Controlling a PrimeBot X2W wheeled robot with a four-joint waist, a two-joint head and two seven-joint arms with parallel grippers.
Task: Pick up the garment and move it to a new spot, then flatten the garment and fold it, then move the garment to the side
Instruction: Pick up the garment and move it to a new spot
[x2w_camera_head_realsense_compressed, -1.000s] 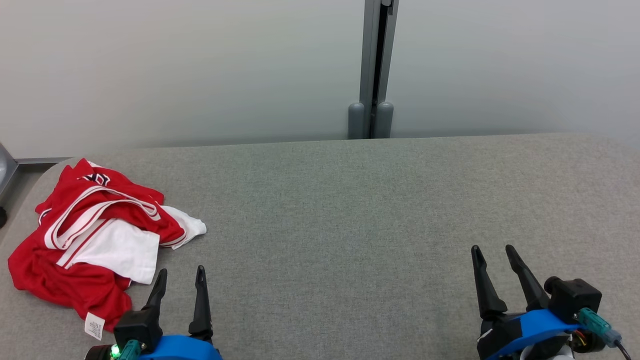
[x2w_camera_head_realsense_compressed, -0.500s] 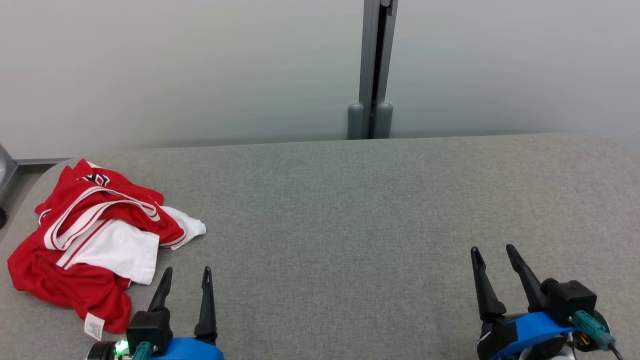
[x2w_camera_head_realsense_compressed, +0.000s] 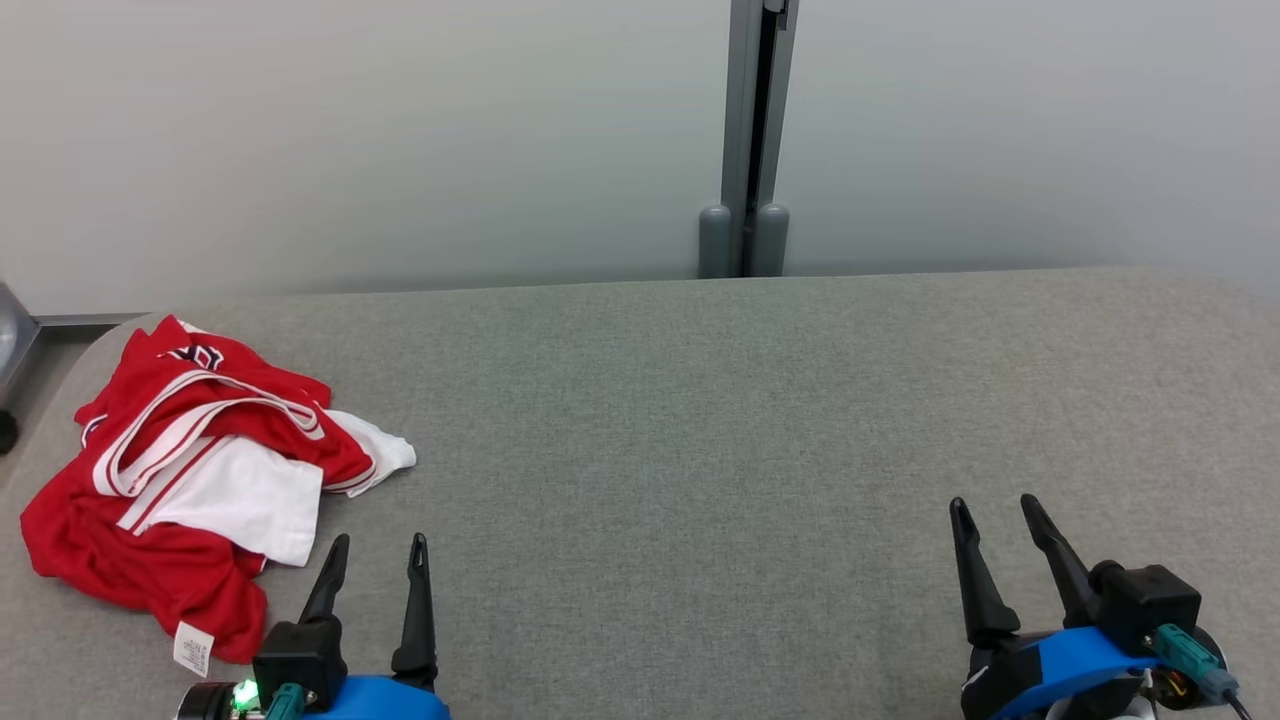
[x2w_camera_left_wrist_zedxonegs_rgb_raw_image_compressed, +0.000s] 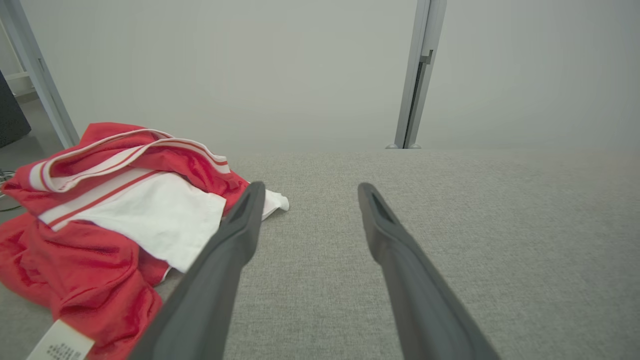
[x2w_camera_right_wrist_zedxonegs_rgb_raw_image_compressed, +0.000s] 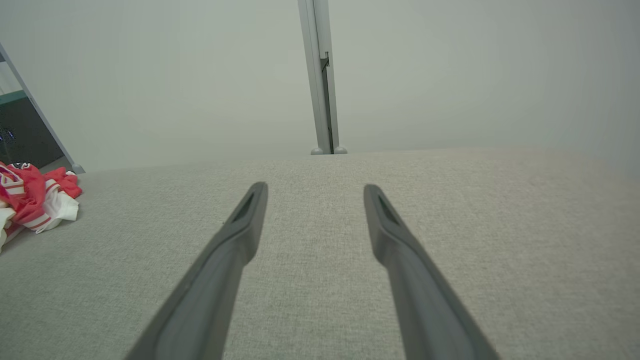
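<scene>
Grey fabric covers the desk (x2w_camera_head_realsense_compressed: 700, 400); a crumpled red-and-white garment (x2w_camera_head_realsense_compressed: 200, 470) lies at its left end. Left pincer (x2w_camera_head_realsense_compressed: 379, 542), just beside it, and right pincer (x2w_camera_head_realsense_compressed: 993, 502) both gape, empty.

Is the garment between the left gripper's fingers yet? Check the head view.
No: the left gripper stands open and empty beside the crumpled garment.

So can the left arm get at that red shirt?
Probably yes: the open left gripper sits close beside the crumpled garment on the grey surface, with nothing between them.
</scene>
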